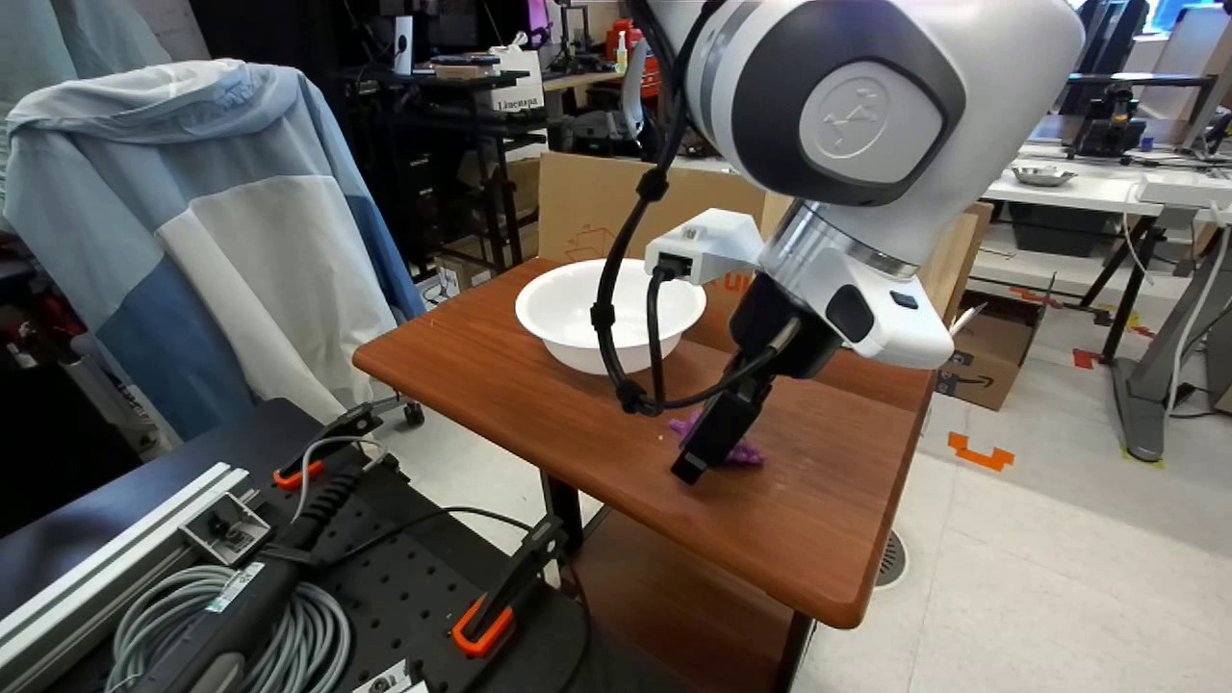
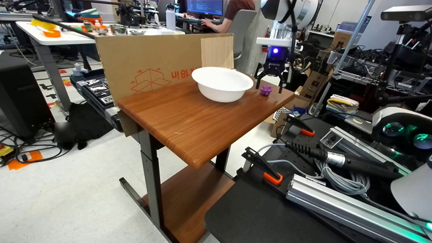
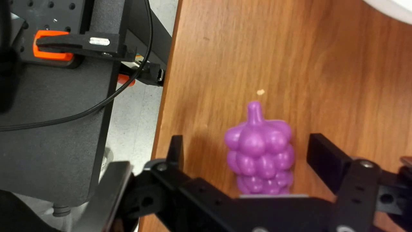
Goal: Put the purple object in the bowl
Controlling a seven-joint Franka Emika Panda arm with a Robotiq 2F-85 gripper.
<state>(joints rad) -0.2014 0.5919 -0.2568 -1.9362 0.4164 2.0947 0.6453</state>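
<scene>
The purple object (image 1: 747,454), a bumpy grape-like cluster, lies on the brown wooden table (image 1: 818,510). It also shows in an exterior view (image 2: 266,90) and in the wrist view (image 3: 262,151), stem pointing up the picture, its lower end hidden by the gripper body. My gripper (image 2: 269,88) is open, with one finger on each side of the cluster. In the wrist view the gripper (image 3: 247,139) shows gaps between both fingers and the cluster. The white bowl (image 2: 221,93) stands on the table beside the gripper; its edge (image 3: 399,8) shows at the wrist view's upper right.
A cardboard panel (image 2: 135,57) stands along one table edge, behind the bowl. A dark bench (image 1: 414,577) with orange-tipped clamps (image 1: 486,626) and coiled grey cable (image 1: 308,635) lies beside the table, with a gap between them. The table edge runs close to the left finger in the wrist view.
</scene>
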